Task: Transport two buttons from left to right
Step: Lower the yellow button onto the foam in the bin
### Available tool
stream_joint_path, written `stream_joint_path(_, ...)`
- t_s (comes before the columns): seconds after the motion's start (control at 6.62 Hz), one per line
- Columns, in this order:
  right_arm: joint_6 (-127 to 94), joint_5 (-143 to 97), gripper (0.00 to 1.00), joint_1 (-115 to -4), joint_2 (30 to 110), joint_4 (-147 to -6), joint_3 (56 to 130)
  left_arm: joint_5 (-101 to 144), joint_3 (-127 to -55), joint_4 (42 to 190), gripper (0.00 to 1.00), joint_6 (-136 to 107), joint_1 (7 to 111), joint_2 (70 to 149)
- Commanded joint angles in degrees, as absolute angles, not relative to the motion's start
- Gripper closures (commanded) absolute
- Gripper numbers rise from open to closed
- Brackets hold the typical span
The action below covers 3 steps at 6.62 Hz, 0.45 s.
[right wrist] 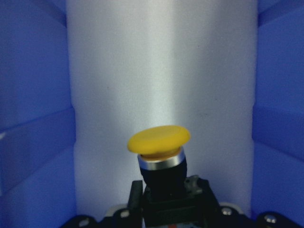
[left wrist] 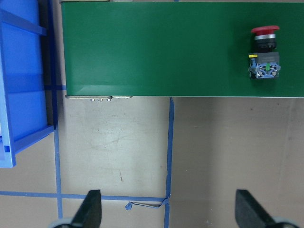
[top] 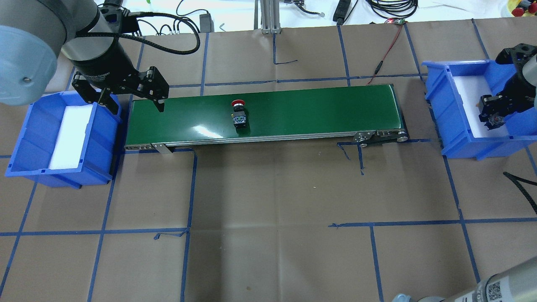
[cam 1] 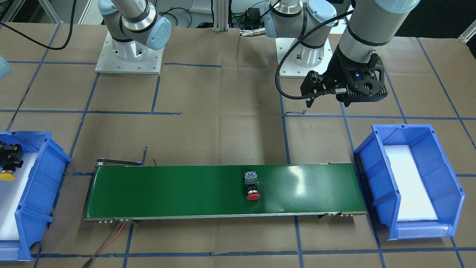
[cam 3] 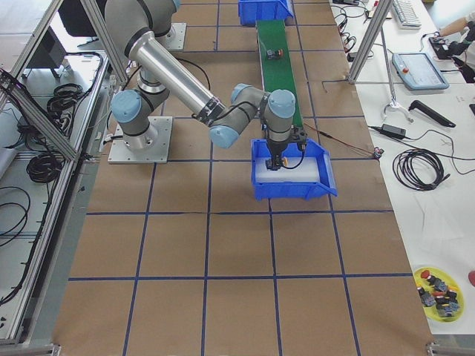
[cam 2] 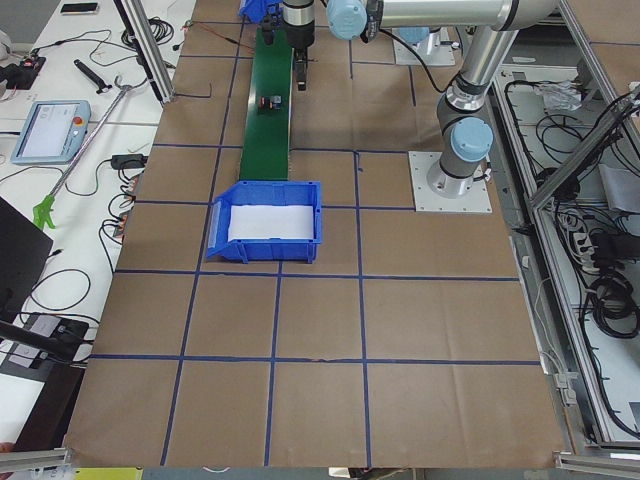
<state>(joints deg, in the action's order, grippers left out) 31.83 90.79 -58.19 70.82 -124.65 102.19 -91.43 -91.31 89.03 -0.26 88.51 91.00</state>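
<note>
The red button (top: pixel 239 113) lies on its side near the middle of the green conveyor belt (top: pixel 319 105), also in the front view (cam 1: pixel 253 187) and the left wrist view (left wrist: pixel 264 51). My left gripper (top: pixel 132 100) is open and empty, hovering next to the belt's left end beside the left blue bin (top: pixel 25 134); its fingertips (left wrist: pixel 92 209) frame bare table. My right gripper (top: pixel 495 113) is inside the right blue bin (top: pixel 465 144), shut on the yellow button (right wrist: pixel 159 137), cap pointing forward over the white foam. The yellow button also shows in the front view (cam 1: pixel 6 175).
The left bin holds only white foam (top: pixel 69 136). Blue tape lines cross the brown table. A red cable (top: pixel 386 46) runs behind the belt's right end. A yellow dish of several spare buttons (cam 3: pixel 438 289) sits off the table.
</note>
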Motion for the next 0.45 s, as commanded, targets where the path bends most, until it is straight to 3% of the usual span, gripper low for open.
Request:
stream_joint_path(0.0,31.91,90.79,0.94,-58.27,68.22,-125.85,102.13,-91.41,-91.49,89.03,0.00,-0.09,88.51,90.71)
stream_joint_path(0.15,31.90,90.79,0.94,-58.27,67.77,-126.12,102.30,-91.41,-91.41,89.03,0.00,-0.17,88.59,90.79)
stream_joint_path(0.3,31.90,90.88,0.83,-58.27,67.76,-126.12,102.30,-91.49,-91.41,89.03,0.00,-0.09,88.51,90.79)
